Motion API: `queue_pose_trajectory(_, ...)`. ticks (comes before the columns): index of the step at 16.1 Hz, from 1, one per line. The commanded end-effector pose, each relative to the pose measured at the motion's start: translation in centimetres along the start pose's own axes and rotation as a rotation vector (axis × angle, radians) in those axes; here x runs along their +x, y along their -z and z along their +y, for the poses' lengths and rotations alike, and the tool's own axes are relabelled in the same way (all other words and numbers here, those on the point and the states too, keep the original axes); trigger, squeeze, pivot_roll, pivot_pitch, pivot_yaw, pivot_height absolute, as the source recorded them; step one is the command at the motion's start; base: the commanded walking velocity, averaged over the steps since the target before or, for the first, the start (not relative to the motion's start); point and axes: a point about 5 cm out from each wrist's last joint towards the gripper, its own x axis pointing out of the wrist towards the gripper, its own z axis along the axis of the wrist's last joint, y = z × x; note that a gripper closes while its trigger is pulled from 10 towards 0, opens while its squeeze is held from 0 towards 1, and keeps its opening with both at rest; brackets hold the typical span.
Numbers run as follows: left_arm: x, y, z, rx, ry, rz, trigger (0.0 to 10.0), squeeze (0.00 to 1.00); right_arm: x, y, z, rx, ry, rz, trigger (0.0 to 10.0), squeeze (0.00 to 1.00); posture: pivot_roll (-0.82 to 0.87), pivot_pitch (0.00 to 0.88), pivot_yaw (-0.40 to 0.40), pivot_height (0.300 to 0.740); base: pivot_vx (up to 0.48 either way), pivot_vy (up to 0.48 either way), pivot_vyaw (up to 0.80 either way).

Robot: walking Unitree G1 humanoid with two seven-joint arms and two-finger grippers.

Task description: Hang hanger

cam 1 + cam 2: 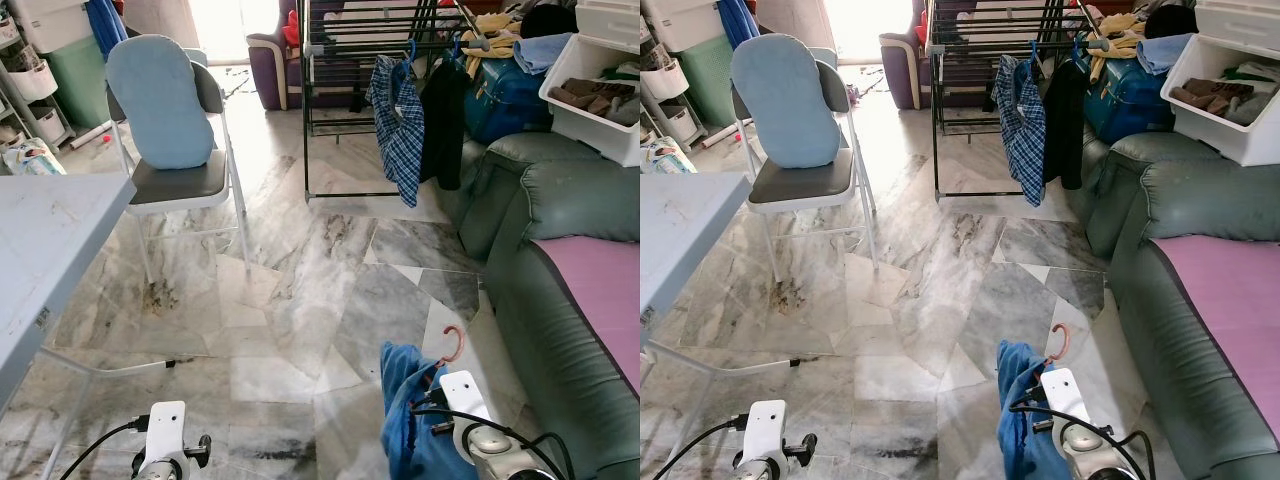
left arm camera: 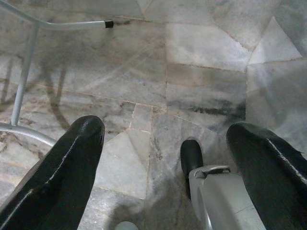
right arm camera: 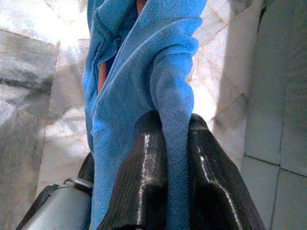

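Hanger [image 1: 455, 340]: one, pink-orange, its hook curling up above the blue garment [image 1: 410, 410] draped on it, low and close in front of the robot beside the green sofa [image 1: 560, 300]. The right gripper [image 3: 175, 139] holds it there, its two black fingers [image 3: 144, 163] pinched together on a fold of the blue cloth; a strip of the hanger's orange shows inside the garment in the right wrist view. The left gripper [image 2: 165, 143] hangs low over the marble floor [image 1: 300, 280], its two fingers [image 2: 72, 158] spread wide apart with nothing between them, near the thin metal legs [image 2: 29, 72] of the grey table [image 1: 50, 240] at the robot's left. Farther on stands one folding chair [image 1: 180, 180] with one light blue cushion [image 1: 158, 100] propped against its back. Beyond it, near the sofa's far end, stands one dark drying rack [image 1: 350, 60] with two garments hanging from it: one blue plaid shirt [image 1: 398, 125] and one black piece [image 1: 443, 120]. One white bin [image 1: 595, 100] of clothes sits on the sofa's back.
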Motion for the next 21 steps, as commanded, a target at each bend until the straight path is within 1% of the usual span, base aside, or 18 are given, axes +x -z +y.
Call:
queue_pose_trajectory(1, 0.0, 0.0, 0.3, 0.014, 0.001, 0.013, 10.0, 0.00, 0.0, -0.4, -0.2, 0.001, 0.011, -0.010, 10.0, 0.00, -0.13, 0.000, 0.035, 0.736, 0.000, 0.000, 0.00)
queue_pose_trajectory(6, 0.0, 0.2, 0.2, 0.010, -0.002, 0.023, 10.0, 0.00, 0.0, -0.1, -0.2, -0.005, 0.015, -0.001, 10.0, 0.00, -0.13, 0.000, 0.037, 0.736, 0.000, 0.000, 0.00)
queue_pose_trajectory(8, 0.0, 0.4, 0.3, 0.003, -0.007, 0.030, 10.0, 0.00, 0.0, 0.3, -0.4, -0.026, 0.033, 0.022, 10.0, 0.00, -0.14, 0.000, 0.037, 0.736, 0.000, 0.000, 0.00)
queue_pose_trajectory(12, -0.1, 0.6, 0.0, -0.002, 0.009, 0.042, 10.0, 0.00, -0.1, 0.6, -0.5, -0.035, 0.037, 0.028, 10.0, 0.00, -0.14, 0.000, 0.039, 0.736, 0.000, 0.000, 0.00)
queue_pose_trajectory(16, 0.0, 0.6, -0.2, 0.003, 0.012, 0.046, 10.0, 0.00, -0.1, 0.6, -0.5, -0.042, 0.037, 0.029, 10.0, 0.00, -0.14, 0.000, 0.041, 0.736, 0.000, 0.000, 0.00)
queue_pose_trajectory(21, 0.0, 0.6, -0.1, -0.004, 0.003, 0.047, 10.0, 0.00, -0.1, 0.6, -0.5, -0.044, 0.037, 0.029, 10.0, 0.00, -0.14, 0.000, 0.039, 0.736, 0.000, 0.000, 0.00)
